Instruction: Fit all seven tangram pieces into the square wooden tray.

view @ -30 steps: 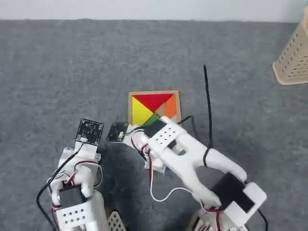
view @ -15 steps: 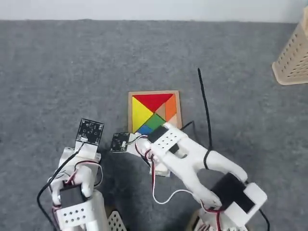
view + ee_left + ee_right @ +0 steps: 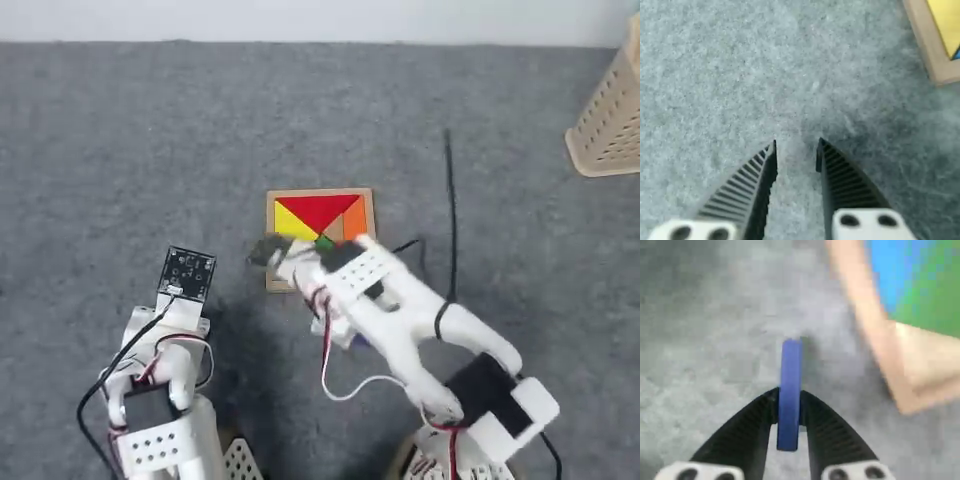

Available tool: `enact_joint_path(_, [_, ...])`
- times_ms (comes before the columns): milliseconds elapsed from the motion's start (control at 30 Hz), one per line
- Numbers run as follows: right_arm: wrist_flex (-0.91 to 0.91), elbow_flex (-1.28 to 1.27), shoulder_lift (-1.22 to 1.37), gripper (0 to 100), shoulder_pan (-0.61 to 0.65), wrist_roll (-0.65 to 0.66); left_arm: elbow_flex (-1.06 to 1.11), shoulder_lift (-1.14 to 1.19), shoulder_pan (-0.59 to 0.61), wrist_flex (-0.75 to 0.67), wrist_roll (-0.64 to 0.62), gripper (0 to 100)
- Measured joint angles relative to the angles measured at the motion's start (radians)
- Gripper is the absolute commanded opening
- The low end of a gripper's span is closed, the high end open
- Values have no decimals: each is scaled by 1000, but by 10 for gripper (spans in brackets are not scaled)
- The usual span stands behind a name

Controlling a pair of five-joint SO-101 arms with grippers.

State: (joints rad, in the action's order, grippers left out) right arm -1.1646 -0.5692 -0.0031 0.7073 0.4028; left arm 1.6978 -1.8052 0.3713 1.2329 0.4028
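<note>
The square wooden tray (image 3: 271, 212) lies mid-table with red (image 3: 318, 208), yellow (image 3: 291, 221) and orange (image 3: 354, 214) pieces in it. My right arm (image 3: 372, 287) covers the tray's near part. The right gripper (image 3: 789, 392) is shut on a dark blue piece (image 3: 790, 375), held edge-on just above the carpet beside a tray corner (image 3: 875, 350). Inside that corner sit a light blue piece (image 3: 890, 265) and a green piece (image 3: 932, 300), next to bare tray floor (image 3: 932, 357). My left gripper (image 3: 795, 150) hovers open over carpet, away from the tray's edge (image 3: 927, 47).
A cream slotted basket (image 3: 610, 110) stands at the far right edge. A black cable (image 3: 450, 210) runs up the carpet to the right of the tray. The left arm (image 3: 150, 390) sits at the near left. Grey carpet spreads around the tray.
The right arm drew back from the tray, uncovering the light blue and green pieces, then swung forward over the tray's near part again. The left arm has stayed still.
</note>
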Motion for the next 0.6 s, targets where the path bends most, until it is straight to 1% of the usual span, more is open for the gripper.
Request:
enact_joint_path(100, [-61, 98, 0, 6, -55, -137, 0, 0, 0, 0, 0, 121])
enact_joint_path(200, [-117, 232, 2, 7, -94, -350, 0, 0, 0, 0, 0, 121])
enact_joint_path(267, [-123, 310, 2, 7, -100, -488, 0, 0, 0, 0, 0, 121])
enact_joint_path(333, [-123, 362, 5, 7, -103, -583, 0, 0, 0, 0, 0, 121])
enact_joint_path(400, [-95, 393, 38, 7, -115, -664, 0, 0, 0, 0, 0, 121])
enact_joint_path(467, [-44, 405, 89, 38, -133, -775, 0, 0, 0, 0, 0, 121])
enact_joint_path(567, [29, 405, 153, 110, -149, -985, 0, 0, 0, 0, 0, 121])
enact_joint_path(600, [40, 405, 169, 118, -150, -1060, 0, 0, 0, 0, 0, 121])
